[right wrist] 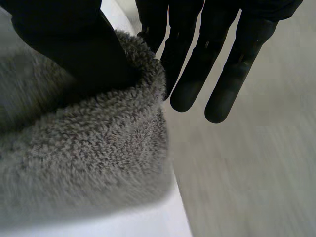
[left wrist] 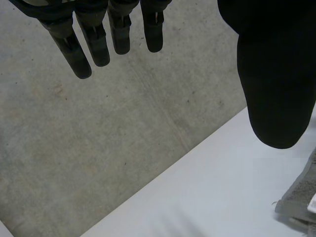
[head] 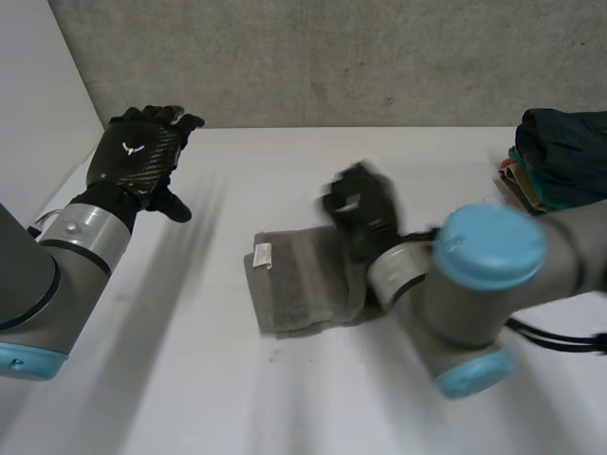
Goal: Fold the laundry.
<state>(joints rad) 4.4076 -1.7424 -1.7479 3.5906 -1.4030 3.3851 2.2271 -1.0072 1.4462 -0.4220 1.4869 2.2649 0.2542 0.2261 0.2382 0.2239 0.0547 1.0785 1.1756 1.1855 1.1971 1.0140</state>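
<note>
Towel (head: 299,284), grey terry, lies bunched and partly doubled on the white table (head: 190,379); its white label (head: 263,256) shows on the end away from the right hand (head: 360,210). That hand sits at the towel's opposite end, at the far corner. Its thumb (right wrist: 74,49) is dug into the pile, with a thick rolled lip of cloth caught between it and the nearest finger; the other fingers (right wrist: 222,64) are straight, clear past the towel's edge. Left hand (head: 140,152) hangs raised well apart from the towel, beyond its label end, fingers (left wrist: 98,39) straight and spread, grasping nothing. Heap of dark clothes (head: 560,152) sits well apart from the towel on the right hand's side, near the concrete wall (head: 332,57). Judged step: a one-handed fold, the pinched end apparently meant to go across toward the label end. Next move calls for laying that end square on the lower layer with edges matched, then releasing the pinch and pressing flat. The free left hand would likely need to pin the label end so the towel does not slide.
</note>
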